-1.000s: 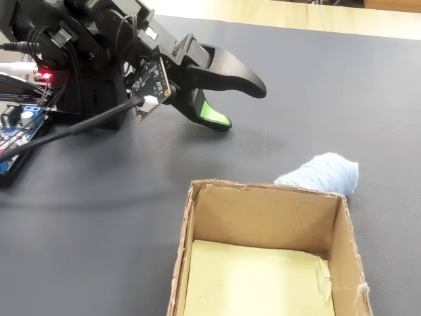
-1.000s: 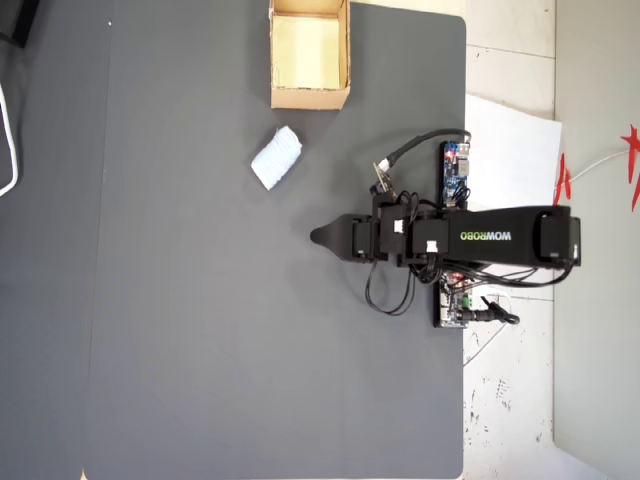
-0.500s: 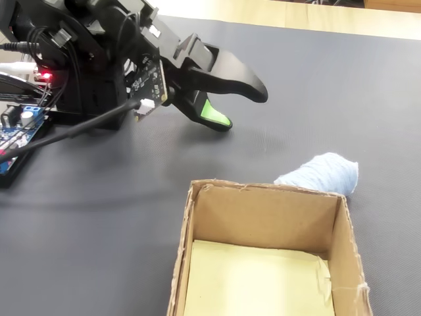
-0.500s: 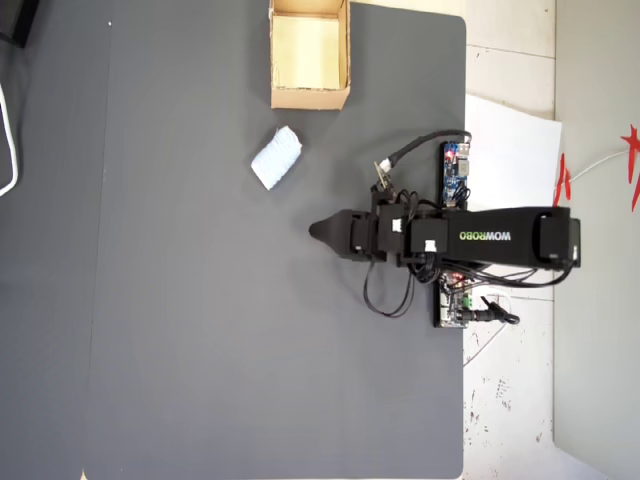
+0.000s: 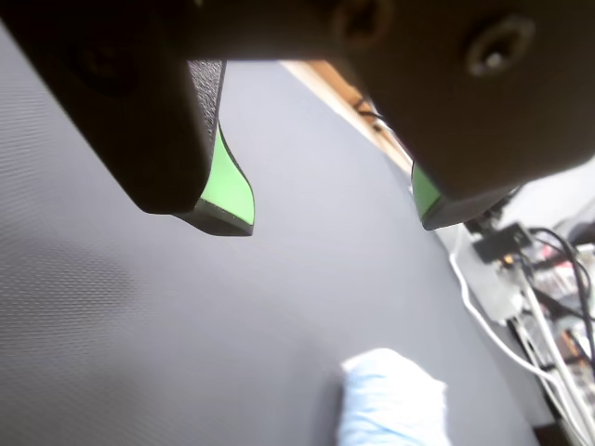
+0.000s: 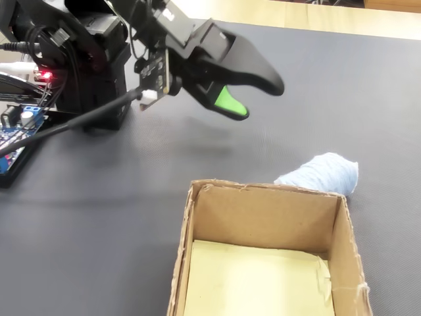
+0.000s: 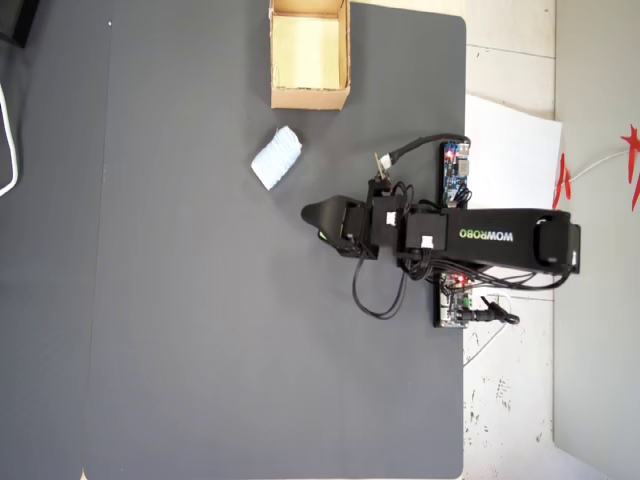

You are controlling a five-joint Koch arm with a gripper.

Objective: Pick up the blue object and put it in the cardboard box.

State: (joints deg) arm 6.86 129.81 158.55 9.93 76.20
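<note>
Black gripper with green pads [image 6: 255,97] hangs above the dark grey mat [image 7: 200,330], jaws spread apart, nothing between them. Small pale-blue ribbed spongy block [image 6: 323,172] lies on the mat, well apart from the fingertips, just beside the outer wall of the tan open cardboard box [image 6: 266,214].
</note>
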